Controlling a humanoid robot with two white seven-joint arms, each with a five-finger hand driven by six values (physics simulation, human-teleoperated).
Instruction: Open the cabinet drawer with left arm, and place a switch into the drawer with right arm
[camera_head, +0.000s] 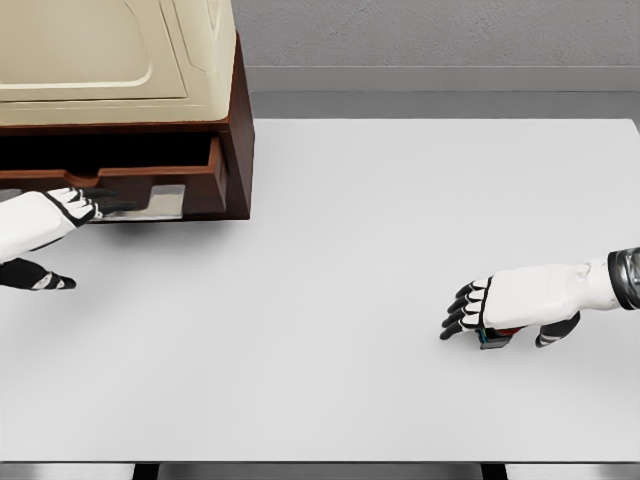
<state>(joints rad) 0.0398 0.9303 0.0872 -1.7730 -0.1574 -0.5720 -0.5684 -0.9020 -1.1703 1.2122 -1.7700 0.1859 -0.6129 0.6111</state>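
Note:
A brown wooden cabinet (238, 130) with a cream top stands at the table's back left. Its drawer (150, 172) is pulled partly out, showing a dark gap above its front. My left hand (70, 215) reaches in from the left, its dark fingertips (110, 205) touching the silver handle (160, 203) under the drawer front, with the thumb spread well below. On the right, my right hand (505, 315) lies palm down over a small switch (495, 340). Its fingers and thumb are still open around the switch, and only a red and teal edge of it shows.
The white table (330, 250) runs from the cabinet to the right edge. Its front edge lies near the bottom of the picture, and a grey wall stands behind.

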